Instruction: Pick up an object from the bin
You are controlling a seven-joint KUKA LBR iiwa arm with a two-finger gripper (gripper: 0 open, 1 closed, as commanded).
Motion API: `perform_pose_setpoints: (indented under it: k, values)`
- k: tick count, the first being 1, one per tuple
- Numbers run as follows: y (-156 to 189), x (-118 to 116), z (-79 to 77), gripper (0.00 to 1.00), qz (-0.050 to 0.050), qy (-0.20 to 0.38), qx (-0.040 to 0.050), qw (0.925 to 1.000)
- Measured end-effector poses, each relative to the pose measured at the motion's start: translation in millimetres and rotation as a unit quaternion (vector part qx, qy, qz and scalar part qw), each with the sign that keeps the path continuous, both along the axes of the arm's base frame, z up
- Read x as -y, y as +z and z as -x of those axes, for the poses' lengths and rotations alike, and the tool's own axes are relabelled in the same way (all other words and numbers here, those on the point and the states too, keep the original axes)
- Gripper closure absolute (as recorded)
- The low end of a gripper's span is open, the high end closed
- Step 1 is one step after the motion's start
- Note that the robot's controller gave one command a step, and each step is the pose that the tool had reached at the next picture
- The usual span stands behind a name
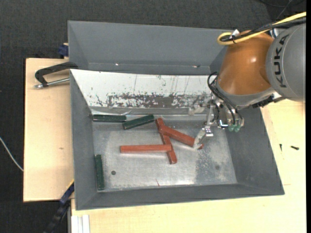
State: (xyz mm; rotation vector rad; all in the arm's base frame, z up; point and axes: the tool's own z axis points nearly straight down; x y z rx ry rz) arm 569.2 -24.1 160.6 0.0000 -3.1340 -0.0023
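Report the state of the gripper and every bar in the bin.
gripper: low, at slanted red bar's right end
slanted red bar: flat, crossing the steep red bar
steep red bar: lying flat
long red bar: lying flat
left green bar: flat along the wall
back green bar: flat
angled green bar: flat

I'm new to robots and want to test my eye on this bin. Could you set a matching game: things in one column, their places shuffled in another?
Things
1. long red flat bar
2. lone dark green flat bar
3. pincer
4. pair of dark green flat bars

Places
A. front-left, along the left wall
B. right part of the grey metal bin, by a slanted red flat bar's end
C. mid-floor, lying crosswise
D. back-left, by the rear wall

Pairs: 1-C, 2-A, 3-B, 4-D
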Motion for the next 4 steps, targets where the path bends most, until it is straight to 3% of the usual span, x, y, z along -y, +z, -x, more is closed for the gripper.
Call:
perform_pose_setpoints:
  k: [1, 2, 3, 4]
  values:
    - [2.2, 0.0, -0.3, 0.00, 0.000, 0.000, 0.0015, 1.0000]
    - [24.0, 3.1, -3.2, 0.00, 0.000, 0.051, 0.0039, 0.9987]
    - [-6.7, 8.6, -5.8, 0.00, 0.001, 0.089, 0.0098, 0.9960]
    - [-83.2, -1.7, -7.5, 1.00, 0.000, 0.039, 0.0010, 0.9992]
